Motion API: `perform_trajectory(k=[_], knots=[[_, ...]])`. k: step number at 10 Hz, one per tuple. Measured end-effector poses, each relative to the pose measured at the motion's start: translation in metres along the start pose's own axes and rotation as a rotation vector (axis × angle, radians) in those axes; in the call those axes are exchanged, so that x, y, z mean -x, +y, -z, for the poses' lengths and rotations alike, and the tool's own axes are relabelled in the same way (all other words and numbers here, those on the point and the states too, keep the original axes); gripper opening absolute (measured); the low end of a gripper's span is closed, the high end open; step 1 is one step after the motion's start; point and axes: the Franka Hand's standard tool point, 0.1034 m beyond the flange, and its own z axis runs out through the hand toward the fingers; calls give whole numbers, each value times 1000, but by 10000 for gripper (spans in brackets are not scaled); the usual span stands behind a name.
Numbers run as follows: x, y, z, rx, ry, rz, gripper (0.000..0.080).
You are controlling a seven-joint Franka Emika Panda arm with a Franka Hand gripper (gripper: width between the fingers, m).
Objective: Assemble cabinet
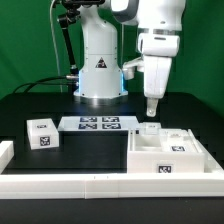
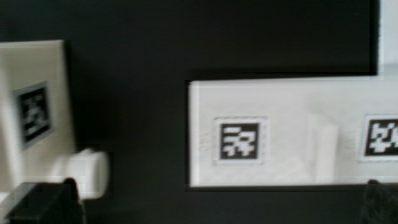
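The cabinet's white tagged parts lie grouped on the black table at the exterior view's right, with a small peg at their back edge. My gripper hangs pointing down just above and behind that group, touching nothing. In the wrist view its two dark fingertips sit far apart at the picture's corners, so the gripper is open and empty. Below it are a white face with two tags and another white tagged piece with a small knob. I cannot tell which cabinet parts these are.
The marker board lies in front of the arm's base. A small lone white tagged cube stands at the exterior view's left. A low white rim runs along the table's front and left edge.
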Motion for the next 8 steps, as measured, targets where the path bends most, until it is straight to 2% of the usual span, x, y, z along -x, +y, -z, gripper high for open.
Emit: perform_trajectory(k=[4,6,8], knots=[[2,4,0,0,-2,8,797],[-3,-18,-13,-1,31,9,797],[-7,-28,-27,-19,43,10,797]])
